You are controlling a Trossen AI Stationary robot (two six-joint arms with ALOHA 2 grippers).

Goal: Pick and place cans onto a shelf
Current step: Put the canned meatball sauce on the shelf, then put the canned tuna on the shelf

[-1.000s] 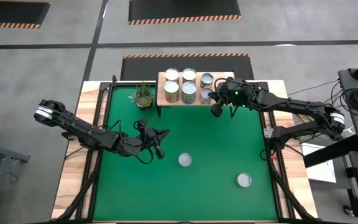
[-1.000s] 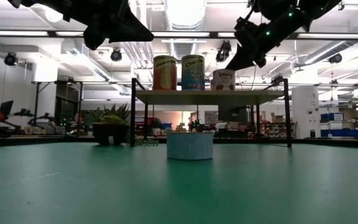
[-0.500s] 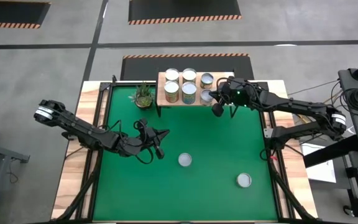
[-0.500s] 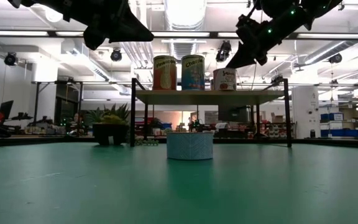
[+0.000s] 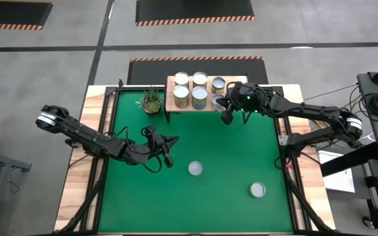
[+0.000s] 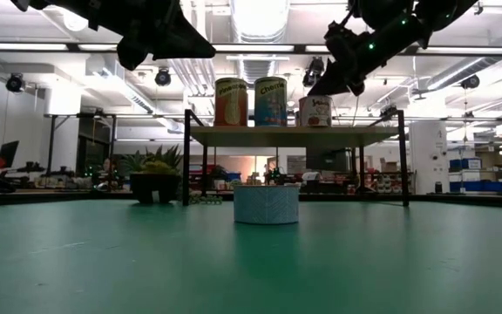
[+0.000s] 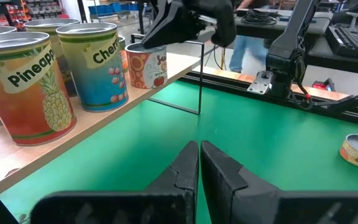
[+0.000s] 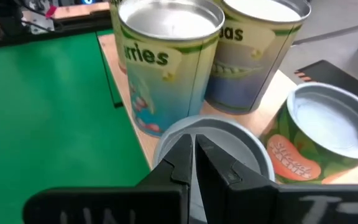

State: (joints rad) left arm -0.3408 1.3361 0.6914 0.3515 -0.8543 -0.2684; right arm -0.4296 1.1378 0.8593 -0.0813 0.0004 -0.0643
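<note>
The right end effector (image 5: 226, 115) hangs at the front right part of the shelf (image 5: 236, 84), just above a short silver can (image 8: 229, 138) that stands on the board. Its two fingers (image 8: 180, 163) are closed together and hold nothing. Six cans are on the shelf: in front a pineapple can (image 7: 25, 87), a cherries can (image 7: 96, 64) and the short silver can, and behind them three more, among them a short can with an orange and green label (image 8: 319, 134). The shelf stands at the far edge of the green mat (image 5: 241, 157), beside a small potted plant (image 5: 151, 99).

Two short cans are not yet on the shelf. One (image 5: 195, 168) lies near the middle of the mat, the other (image 5: 258, 190) near the front right corner.

The left end effector (image 5: 168, 152) waits above the left half of the mat, well apart from the cans. Its fingers (image 7: 182, 169) are also closed and empty.
</note>
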